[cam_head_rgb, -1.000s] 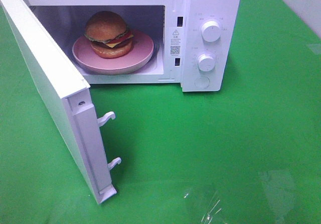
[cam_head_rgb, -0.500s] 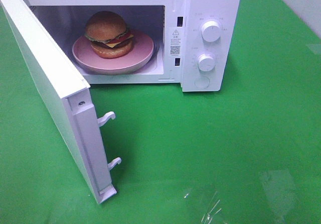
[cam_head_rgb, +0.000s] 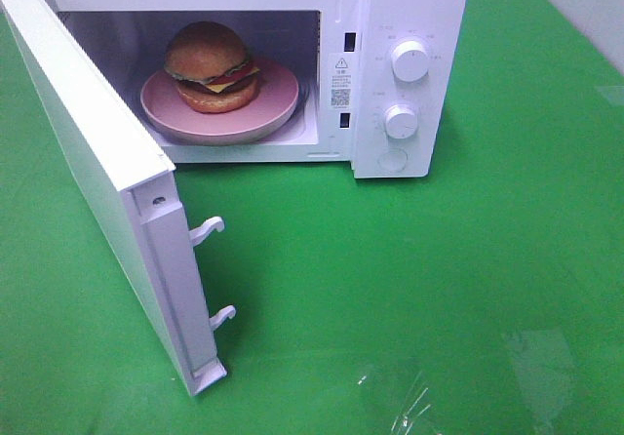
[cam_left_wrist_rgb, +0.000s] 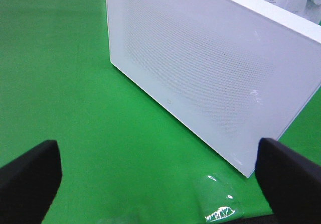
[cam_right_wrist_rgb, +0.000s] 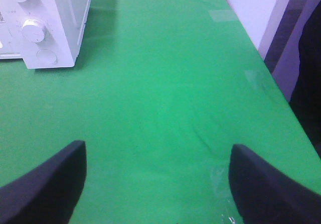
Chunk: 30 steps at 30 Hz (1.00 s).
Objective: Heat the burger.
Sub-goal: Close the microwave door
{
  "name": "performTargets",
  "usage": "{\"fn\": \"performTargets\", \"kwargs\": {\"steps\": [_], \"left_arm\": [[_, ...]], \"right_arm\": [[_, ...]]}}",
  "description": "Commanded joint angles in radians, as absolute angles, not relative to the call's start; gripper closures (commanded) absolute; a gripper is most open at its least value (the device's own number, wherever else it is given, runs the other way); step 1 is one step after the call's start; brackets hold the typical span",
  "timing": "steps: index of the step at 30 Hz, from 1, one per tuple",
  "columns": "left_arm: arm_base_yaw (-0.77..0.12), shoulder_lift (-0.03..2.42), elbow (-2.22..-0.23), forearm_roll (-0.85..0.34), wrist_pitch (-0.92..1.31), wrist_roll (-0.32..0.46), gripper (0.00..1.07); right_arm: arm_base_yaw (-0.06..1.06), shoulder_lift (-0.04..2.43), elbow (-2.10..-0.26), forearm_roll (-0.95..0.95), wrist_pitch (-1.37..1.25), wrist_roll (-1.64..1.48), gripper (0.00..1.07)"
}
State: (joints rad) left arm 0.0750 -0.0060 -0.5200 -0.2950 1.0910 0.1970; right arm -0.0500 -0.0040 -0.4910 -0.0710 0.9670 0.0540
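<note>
Nothing has shifted since the earlier frames: burger, plate and door lie as before. Exterior high view: the burger (cam_head_rgb: 210,64) sits on a pink plate (cam_head_rgb: 278,103) inside the cavity of a white microwave (cam_head_rgb: 409,6), whose door (cam_head_rgb: 88,162) stands swung wide toward the camera on the left. The burger is round, with a domed golden-brown top bun, a dark green lettuce edge, a yellow cheese slice jutting at the front, a red layer and a reddish-brown lower bun; it rests slightly toward the plate's rear. Two hooks (cam_head_rgb: 208,228) project from the door's free edge. On the control panel, two white knobs, upper (cam_head_rgb: 409,60) and lower (cam_head_rgb: 401,121), stand above a round button (cam_head_rgb: 392,160). The microwave rests on a green bench (cam_head_rgb: 439,279). Left wrist view: the left tool (cam_left_wrist_rgb: 159,179) is spread wide, holding nothing, facing the door's outer face. Right wrist view: the right tool (cam_right_wrist_rgb: 158,184) is likewise spread apart and holds nothing, above the bench, well apart from the microwave.
</note>
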Motion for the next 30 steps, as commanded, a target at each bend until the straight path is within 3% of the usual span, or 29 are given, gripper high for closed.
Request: {"fn": "performTargets", "kwargs": {"steps": [1, 30], "left_arm": [[0.073, -0.009, -0.517, -0.294, 1.073, 0.194, 0.1], [0.073, -0.009, -0.517, -0.294, 1.073, 0.194, 0.1]], "right_arm": [[-0.055, -0.03, -0.489, -0.067, 0.959, 0.057, 0.32], [-0.054, -0.03, -0.489, -0.067, 0.959, 0.057, 0.32]]}}
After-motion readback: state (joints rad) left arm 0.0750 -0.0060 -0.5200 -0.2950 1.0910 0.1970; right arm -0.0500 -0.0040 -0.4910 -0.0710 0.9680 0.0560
